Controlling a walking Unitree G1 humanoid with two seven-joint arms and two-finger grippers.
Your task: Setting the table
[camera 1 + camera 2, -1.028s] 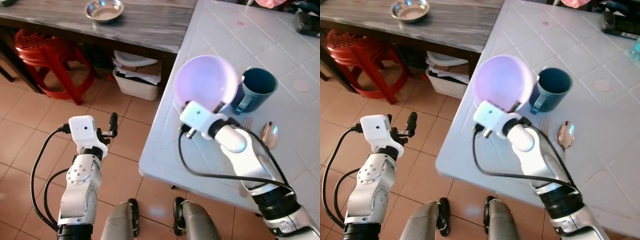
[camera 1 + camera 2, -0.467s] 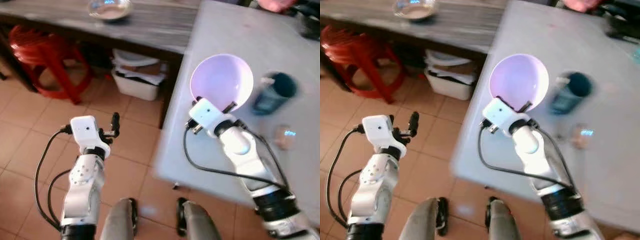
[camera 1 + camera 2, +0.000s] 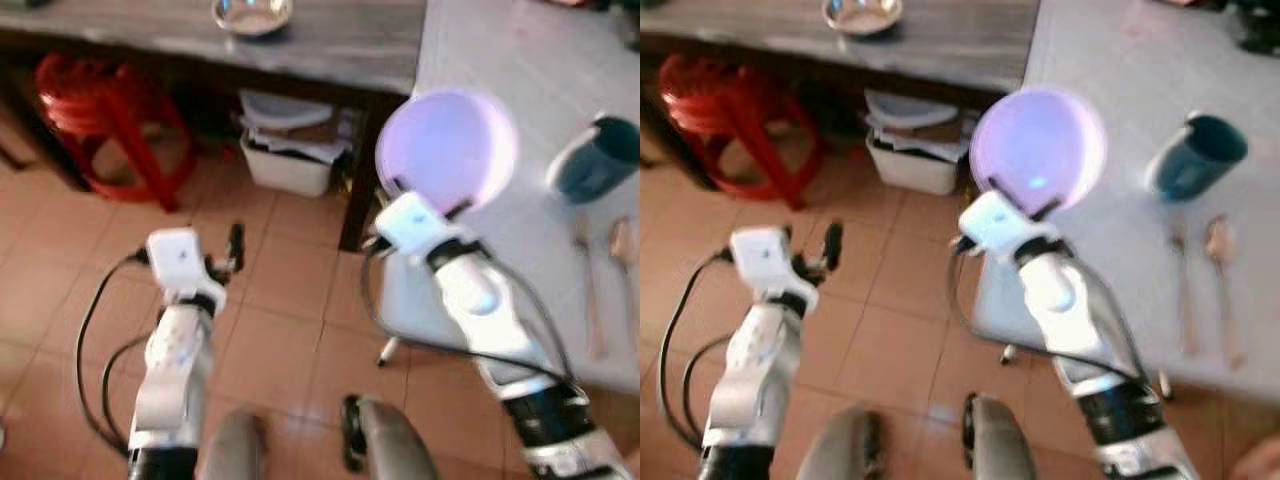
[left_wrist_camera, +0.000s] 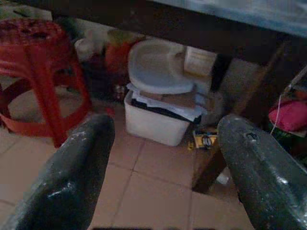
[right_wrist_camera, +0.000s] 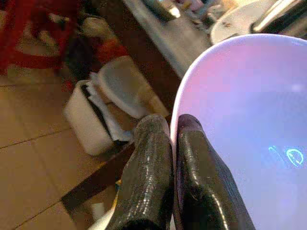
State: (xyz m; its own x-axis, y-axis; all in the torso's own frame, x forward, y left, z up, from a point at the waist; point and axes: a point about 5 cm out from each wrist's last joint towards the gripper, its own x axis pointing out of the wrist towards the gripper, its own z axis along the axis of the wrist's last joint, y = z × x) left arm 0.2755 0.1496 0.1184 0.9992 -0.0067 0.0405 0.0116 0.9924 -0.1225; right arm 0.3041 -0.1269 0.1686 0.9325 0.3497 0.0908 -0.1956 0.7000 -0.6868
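Note:
A pale purple bowl (image 3: pixel 447 150) is held up, tilted, over the left edge of the white tiled table (image 3: pixel 480 45). My right gripper (image 5: pixel 173 143) is shut on its rim (image 5: pixel 192 86), the two black fingers pinching it from both sides. A dark blue mug (image 3: pixel 597 160) stands on the table to the right of the bowl. A fork (image 3: pixel 1183 290) and a spoon (image 3: pixel 1220 260) lie nearer to me. My left gripper (image 4: pixel 163 163) hangs open and empty over the floor, left of the table.
A dark wooden table (image 3: pixel 340 35) at the back carries a metal bowl (image 3: pixel 252 14). Under it are a white bin of papers (image 4: pixel 156 122) and a red plastic stool (image 3: pixel 95 110). Terracotta floor tiles (image 3: pixel 60 260) stretch to the left.
The whole view has shifted and blurred, so the camera moved. The bowl, once beside the mug, now hangs farther left of it over the table's edge, still gripped.

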